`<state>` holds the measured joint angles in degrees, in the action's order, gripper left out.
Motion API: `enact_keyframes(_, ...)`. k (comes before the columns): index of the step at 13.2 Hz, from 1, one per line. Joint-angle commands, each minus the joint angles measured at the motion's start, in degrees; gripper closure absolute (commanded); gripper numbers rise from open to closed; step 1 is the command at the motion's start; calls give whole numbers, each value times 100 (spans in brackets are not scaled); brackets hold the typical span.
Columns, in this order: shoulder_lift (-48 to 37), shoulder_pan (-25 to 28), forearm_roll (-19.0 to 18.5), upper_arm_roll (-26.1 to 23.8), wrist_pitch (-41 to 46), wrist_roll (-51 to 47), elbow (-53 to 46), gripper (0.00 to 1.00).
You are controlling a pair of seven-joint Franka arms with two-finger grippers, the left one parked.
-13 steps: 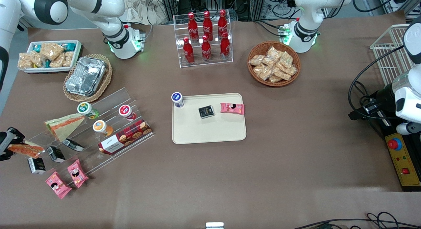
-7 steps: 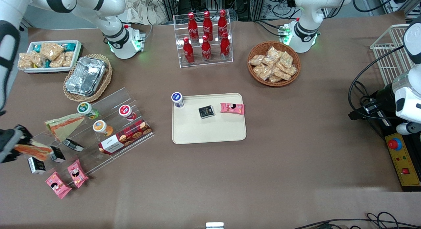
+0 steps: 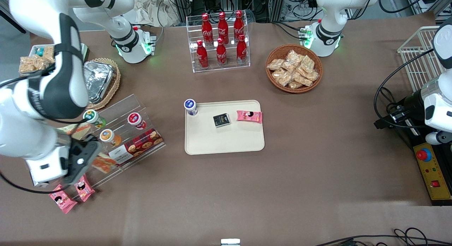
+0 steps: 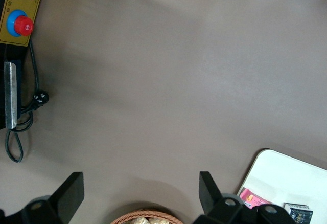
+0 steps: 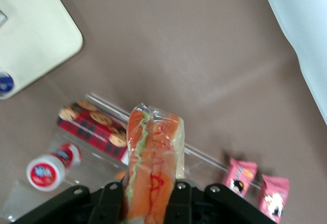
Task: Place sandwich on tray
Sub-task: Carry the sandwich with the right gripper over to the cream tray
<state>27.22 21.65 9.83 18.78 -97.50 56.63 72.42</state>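
Observation:
My right gripper (image 3: 92, 160) is shut on the sandwich (image 3: 103, 163), a clear-wrapped wedge with orange and green filling. It holds it in the air over the clear stepped display stand (image 3: 116, 112), at the working arm's end of the table. In the right wrist view the sandwich (image 5: 153, 162) stands clamped between the two black fingers (image 5: 111, 203), cut edge up. The cream-beige tray (image 3: 226, 142) lies at the table's middle, apart from the gripper. Its corner also shows in the right wrist view (image 5: 56, 35).
On the tray: a blue-lidded cup (image 3: 190, 106), a black pack (image 3: 221, 120), a pink pack (image 3: 249, 116). The stand holds cups, a red cookie box (image 3: 136, 146) and a larger pale wedge (image 3: 79, 130). Pink packs (image 3: 70, 195), foil container (image 3: 95, 80), cola rack (image 3: 220, 39), snack basket (image 3: 293, 67).
The right arm has lifted the sandwich off the stand and swung it up and toward the tray, over the display stand. The arm now hides part of the snack bin and the larger wedge.

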Motion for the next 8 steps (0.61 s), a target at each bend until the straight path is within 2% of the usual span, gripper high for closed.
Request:
enact_keyframes(1,143,277,-52,-111,-207,-248,-97,100)
enact_keyframes(6,494,1042,10,-129,-629,-599,-17,100)
enact_keyframes(8,634,1349,368,-129,-875,-1037,17,100)
